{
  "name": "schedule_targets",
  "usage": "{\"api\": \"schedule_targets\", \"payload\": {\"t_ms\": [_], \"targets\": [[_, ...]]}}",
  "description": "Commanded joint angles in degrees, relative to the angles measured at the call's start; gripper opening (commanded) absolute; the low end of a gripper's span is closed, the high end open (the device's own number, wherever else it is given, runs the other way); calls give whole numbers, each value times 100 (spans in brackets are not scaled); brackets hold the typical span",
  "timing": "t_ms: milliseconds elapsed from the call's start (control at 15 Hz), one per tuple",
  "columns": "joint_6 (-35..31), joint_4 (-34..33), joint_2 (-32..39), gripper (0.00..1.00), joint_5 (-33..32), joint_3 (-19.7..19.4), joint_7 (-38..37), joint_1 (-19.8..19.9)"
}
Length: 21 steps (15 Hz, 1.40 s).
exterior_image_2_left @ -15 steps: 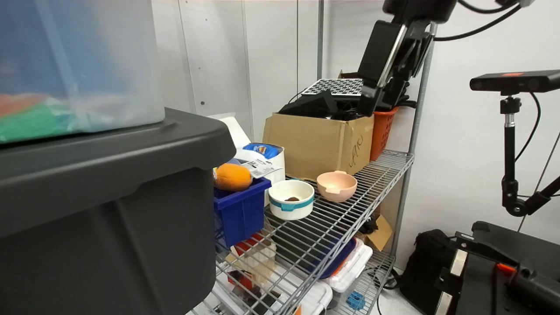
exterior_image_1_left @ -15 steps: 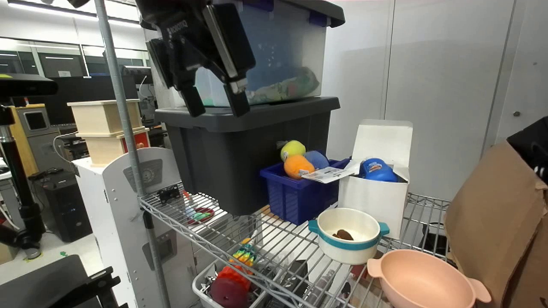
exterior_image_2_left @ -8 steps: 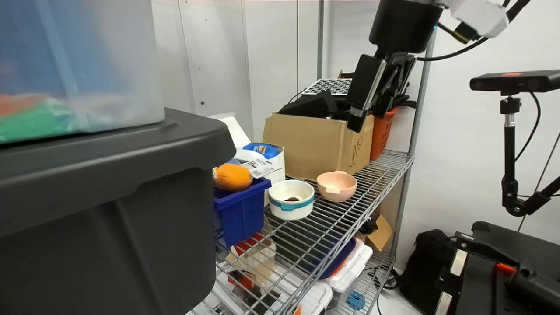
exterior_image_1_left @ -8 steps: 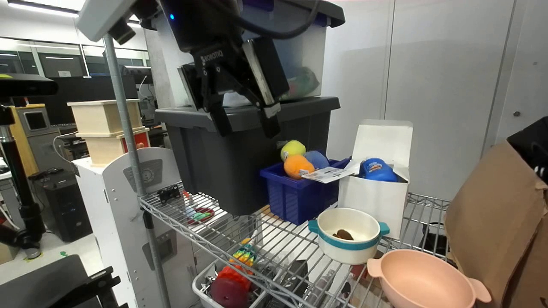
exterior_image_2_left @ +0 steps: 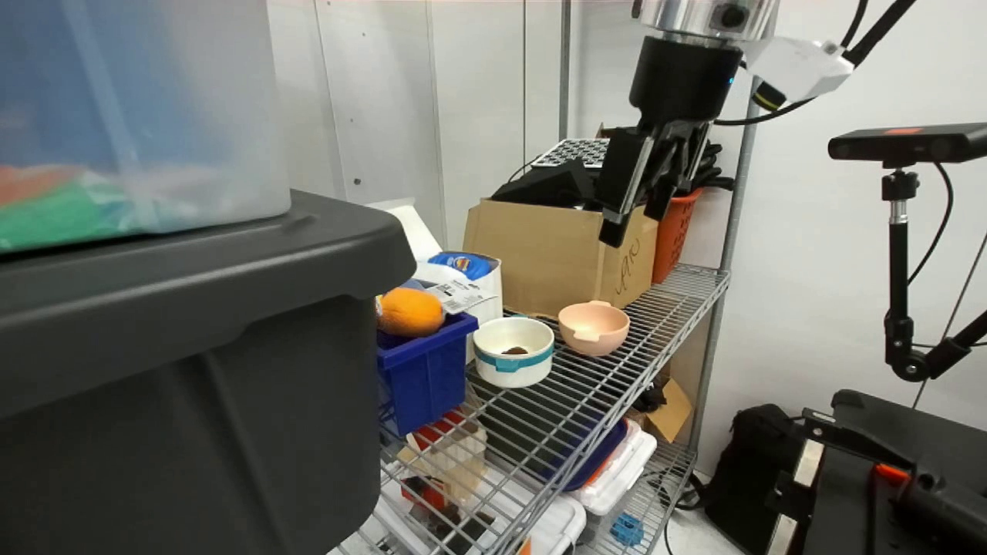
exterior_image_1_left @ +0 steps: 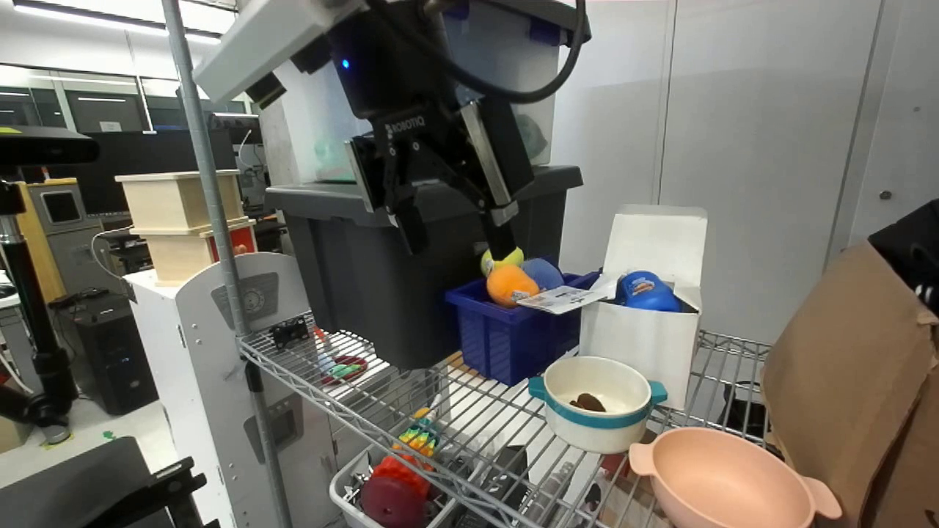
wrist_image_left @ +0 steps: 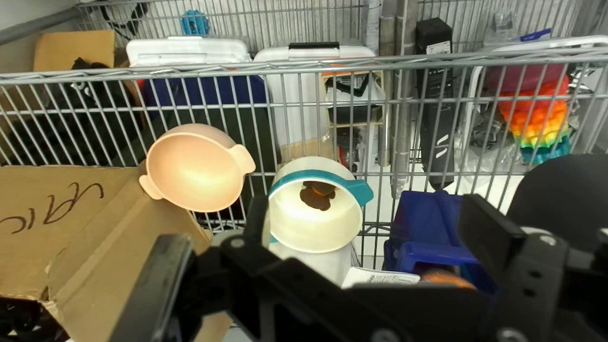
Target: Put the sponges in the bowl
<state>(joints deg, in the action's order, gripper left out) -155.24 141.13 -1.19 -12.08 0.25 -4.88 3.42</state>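
Note:
The sponges, orange (exterior_image_1_left: pixel 508 286), yellow-green (exterior_image_1_left: pixel 503 259) and blue (exterior_image_1_left: pixel 543 274), lie bundled on the blue plastic bin (exterior_image_1_left: pixel 510 345) with a white barcode tag (exterior_image_1_left: pixel 561 299). In the wrist view only part of the orange sponge (wrist_image_left: pixel 446 277) and the tag (wrist_image_left: pixel 380 276) show; the rest is hidden by my gripper (wrist_image_left: pixel 370 221). A white bowl with teal band (exterior_image_1_left: pixel 603 433) holds a small brown thing. A pink bowl (exterior_image_1_left: pixel 733 480) stands beside it. My gripper (exterior_image_1_left: pixel 458 240) is open and empty, above the shelf and apart from the sponges; it also shows in an exterior view (exterior_image_2_left: pixel 635 220).
A large dark tote (exterior_image_1_left: pixel 389 293) stands beside the bin, with a clear tote (exterior_image_2_left: pixel 139 116) on top. A white box (exterior_image_1_left: pixel 638 352) with a blue thing in it stands behind the white bowl. A cardboard box (exterior_image_2_left: pixel 540 254) stands behind the pink bowl. All stand on a wire shelf (exterior_image_2_left: pixel 586 416).
My open gripper has come down and moved across toward the side of the sponges: rightward in an exterior view where the bin faces the camera, leftward in the opposite one. The sponges and bowls have not moved.

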Motion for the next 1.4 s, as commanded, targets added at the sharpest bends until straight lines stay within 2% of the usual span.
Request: {"api": "schedule_targets", "payload": {"t_ms": [0, 267, 600, 1000, 1333], "targets": [[-141, -355, 460, 100, -447, -138, -345, -3], [-283, -771, 1132, 100, -878, -408, -704, -60], [-313, -1120, 1607, 100, -752, -657, -687, -231], [-283, -1333, 1797, 100, -618, -729, -620, -351], [58, -1311, 1708, 100, -222, -561, -349, -280]]}}
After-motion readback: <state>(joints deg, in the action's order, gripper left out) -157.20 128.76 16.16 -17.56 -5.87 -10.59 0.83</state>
